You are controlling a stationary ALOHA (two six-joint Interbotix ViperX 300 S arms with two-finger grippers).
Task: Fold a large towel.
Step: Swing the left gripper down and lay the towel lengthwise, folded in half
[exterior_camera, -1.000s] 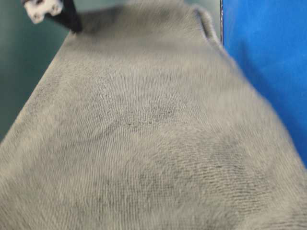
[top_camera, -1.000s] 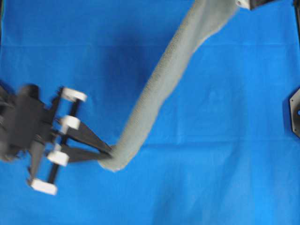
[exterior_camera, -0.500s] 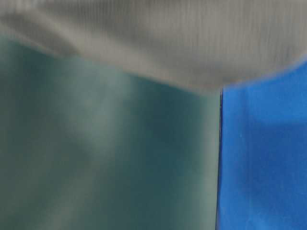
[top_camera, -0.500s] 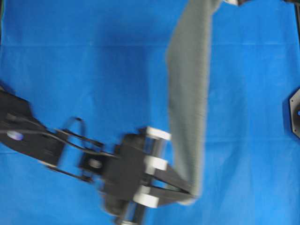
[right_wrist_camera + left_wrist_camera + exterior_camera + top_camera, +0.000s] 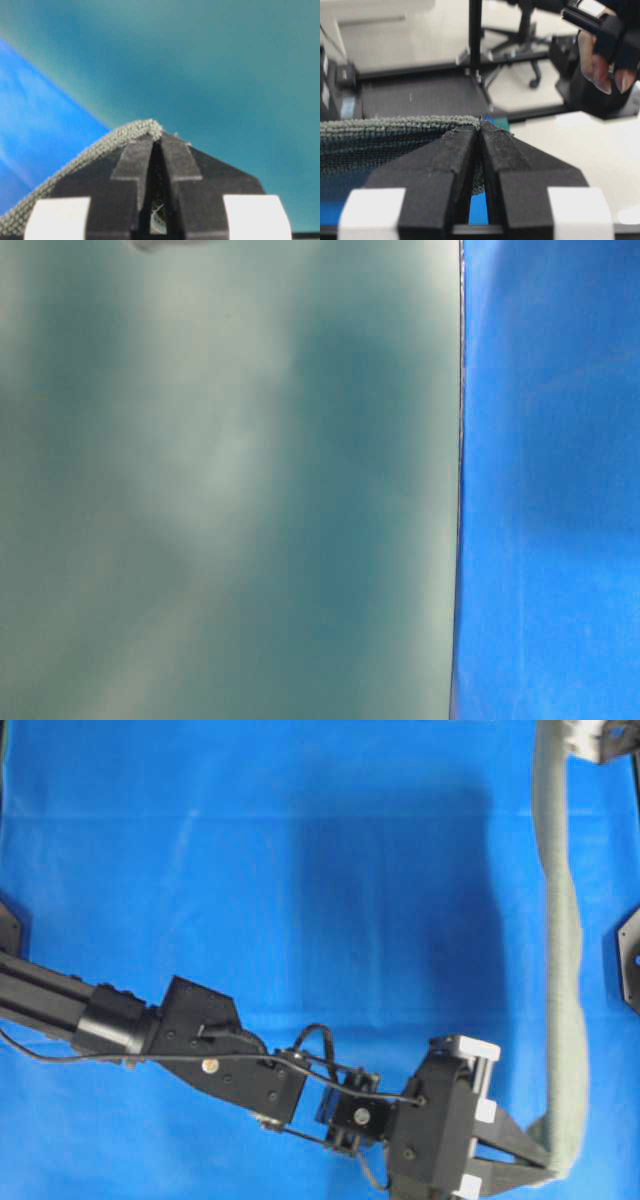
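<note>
Both grippers are clamped on the towel (image 5: 563,970), each pinching a corner or edge. From overhead, the left gripper (image 5: 535,1165) sits at the lower right of the blue backdrop (image 5: 250,870), its arm stretched far across the middle, jaws narrowed to a slit on the lower end of the cloth. Its wrist view shows the hem (image 5: 405,121) running off to the left of the closed jaws, with a little terry caught between the pads. The right gripper (image 5: 585,738) is barely in frame at the top right corner, likewise pressed shut on the upper end; its wrist camera shows the towel's edge (image 5: 90,150) draped from the tips down to the left.

Between the two tools the towel hangs as a narrow, taut band, seen nearly edge-on, running straight from one gripper to the other along the right side of the backdrop. It appears lifted clear of the surface, though how high cannot be told.

I judge this to be the spreading or carrying step, before any fold is laid. The next move likely calls for lowering both ends together so the cloth settles flat, keeping both pinches firm and the span tensioned to avoid bunching.
</note>
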